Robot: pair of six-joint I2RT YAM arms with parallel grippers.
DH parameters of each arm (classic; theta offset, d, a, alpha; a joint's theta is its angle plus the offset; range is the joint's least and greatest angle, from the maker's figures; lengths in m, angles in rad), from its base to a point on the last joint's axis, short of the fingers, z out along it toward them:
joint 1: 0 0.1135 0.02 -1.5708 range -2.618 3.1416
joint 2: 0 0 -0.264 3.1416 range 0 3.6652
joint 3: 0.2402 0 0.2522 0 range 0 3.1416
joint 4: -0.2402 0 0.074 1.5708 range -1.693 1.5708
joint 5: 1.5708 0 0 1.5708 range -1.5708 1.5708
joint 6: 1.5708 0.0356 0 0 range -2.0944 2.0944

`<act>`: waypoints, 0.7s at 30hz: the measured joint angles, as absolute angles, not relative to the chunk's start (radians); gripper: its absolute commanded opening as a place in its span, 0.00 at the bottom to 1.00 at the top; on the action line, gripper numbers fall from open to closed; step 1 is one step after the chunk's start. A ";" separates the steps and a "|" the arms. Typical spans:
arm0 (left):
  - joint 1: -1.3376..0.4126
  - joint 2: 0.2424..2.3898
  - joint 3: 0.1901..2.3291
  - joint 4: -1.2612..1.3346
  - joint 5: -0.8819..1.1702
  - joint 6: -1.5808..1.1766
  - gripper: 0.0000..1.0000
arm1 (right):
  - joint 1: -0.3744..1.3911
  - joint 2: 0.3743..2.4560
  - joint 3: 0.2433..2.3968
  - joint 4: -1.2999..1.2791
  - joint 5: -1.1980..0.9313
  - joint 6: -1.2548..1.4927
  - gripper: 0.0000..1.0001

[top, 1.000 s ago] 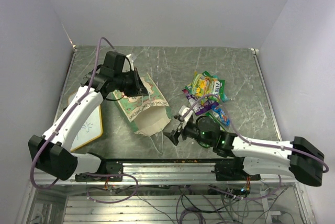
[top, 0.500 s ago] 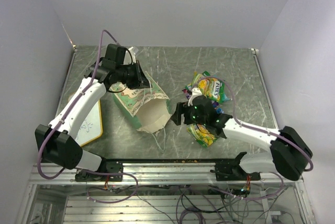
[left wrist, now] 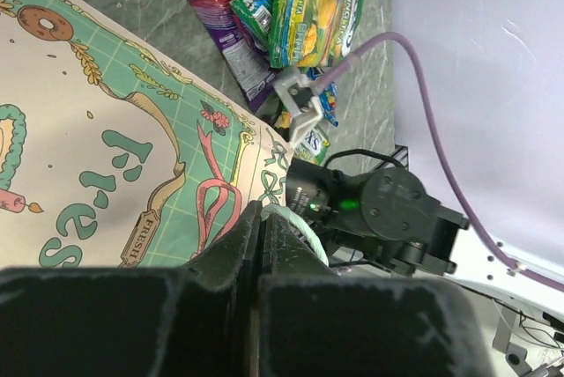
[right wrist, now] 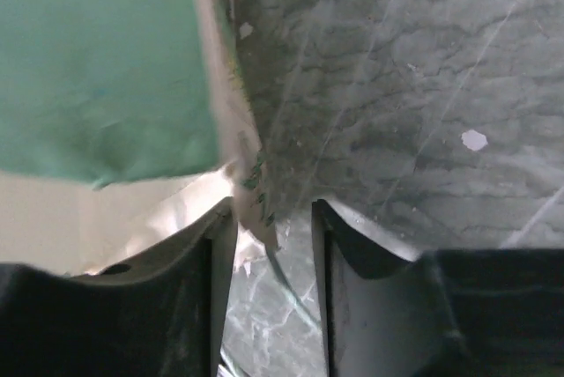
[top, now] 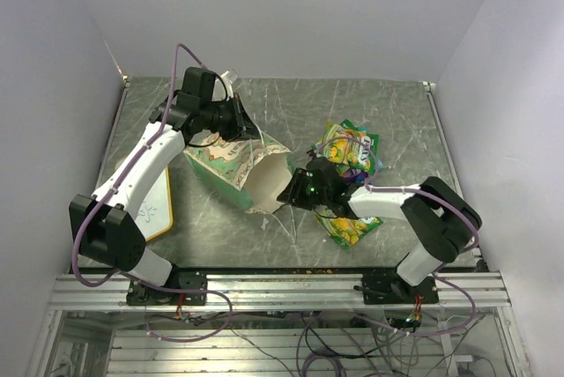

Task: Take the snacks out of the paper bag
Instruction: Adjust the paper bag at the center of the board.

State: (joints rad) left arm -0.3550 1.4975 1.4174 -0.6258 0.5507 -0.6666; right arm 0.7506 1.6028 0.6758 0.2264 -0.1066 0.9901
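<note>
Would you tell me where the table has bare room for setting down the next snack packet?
The far strip of the table, behind the paper bag and the snack pile, is bare, as is the patch between that pile and the table's right edge. It is crowded between the bag's mouth and the pile, where the right gripper is.

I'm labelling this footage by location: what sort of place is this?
Probably a robotics lab test cell: two robot arms bolted to a metal rail, plain white walls boxing in a marbled table, and loose cables underneath.
</note>
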 measured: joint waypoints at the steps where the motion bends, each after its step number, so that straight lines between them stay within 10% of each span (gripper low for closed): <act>1: -0.355 1.498 1.418 -0.624 0.552 -0.667 0.07 | 0.751 1.621 0.676 0.242 -0.110 1.005 0.27; 9: -0.355 1.499 1.462 -0.616 0.554 -0.630 0.07 | 0.750 1.745 0.686 0.412 -0.139 1.126 0.00; 21: -0.419 1.521 1.681 -0.702 0.476 -0.441 0.07 | 0.749 1.982 0.920 0.619 -0.139 1.178 0.00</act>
State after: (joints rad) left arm -0.4191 1.5208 1.6810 -0.7025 0.4759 -0.4412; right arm 0.7486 1.9816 0.9203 0.6189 -0.1394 1.1778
